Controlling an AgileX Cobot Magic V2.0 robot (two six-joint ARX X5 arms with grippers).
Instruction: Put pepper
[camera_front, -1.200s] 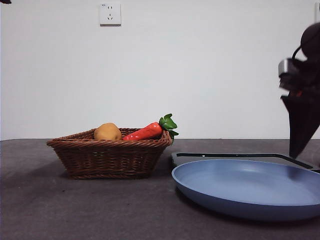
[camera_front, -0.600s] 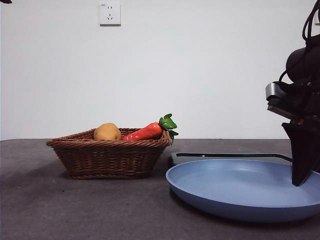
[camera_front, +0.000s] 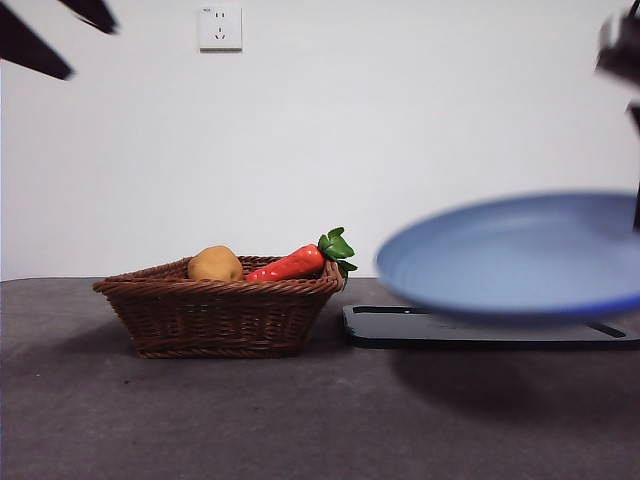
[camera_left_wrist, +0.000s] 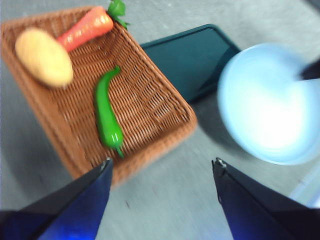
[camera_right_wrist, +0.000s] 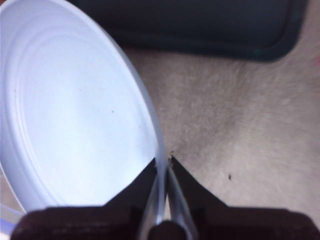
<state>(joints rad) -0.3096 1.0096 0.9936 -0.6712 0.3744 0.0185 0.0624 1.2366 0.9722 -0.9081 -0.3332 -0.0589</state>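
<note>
The right gripper (camera_right_wrist: 164, 162) pinches the blue plate (camera_front: 515, 255) by its thin rim, lifted at right of frame; it could slip and drop; the left gripper (camera_left_wrist: 162, 167), spread, hovers high, not yet over the pepper (camera_left_wrist: 107, 115).

Even bright light, plate (camera_front: 515, 255) motion-blurred, soft shadows

The left claw (camera_left_wrist: 162, 172) is formed of two flat black jaws, each tapering to a pointed tip with a small pale speck at its end, and a bluish sheen is seen along their inner faces. The right claw (camera_right_wrist: 163, 161) is made of two narrow, matte black wedge-shaped jaws. In the front view, only blurred dark shapes are seen, possibly with a metallic grey part.
</note>
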